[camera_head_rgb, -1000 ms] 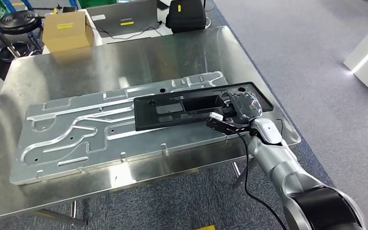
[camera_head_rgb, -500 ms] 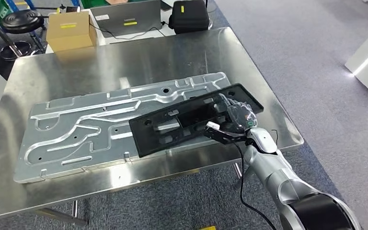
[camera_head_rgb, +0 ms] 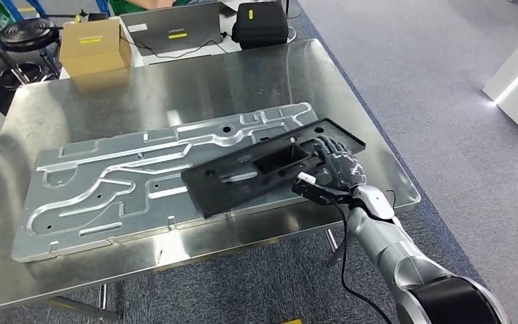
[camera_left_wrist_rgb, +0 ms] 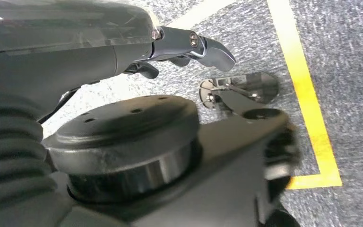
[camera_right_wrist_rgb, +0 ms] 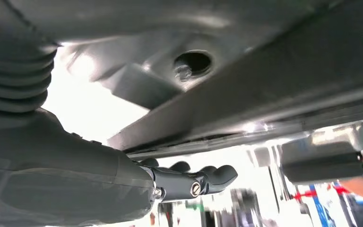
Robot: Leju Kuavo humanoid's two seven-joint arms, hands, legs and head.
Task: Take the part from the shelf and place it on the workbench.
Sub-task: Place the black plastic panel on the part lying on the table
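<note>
Right hand point(camera_right_wrist_rgb: 189, 182) over dark part point(camera_right_wrist_rgb: 246, 109) — fingers stretched out.

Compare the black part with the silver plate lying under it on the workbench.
The black part is dark, matte and smaller; the silver plate is shiny, grooved and much longer. The black part lies skewed across the silver plate, with the right hand on its end; nothing touches the silver plate otherwise. Both are flat and oblong.
</note>
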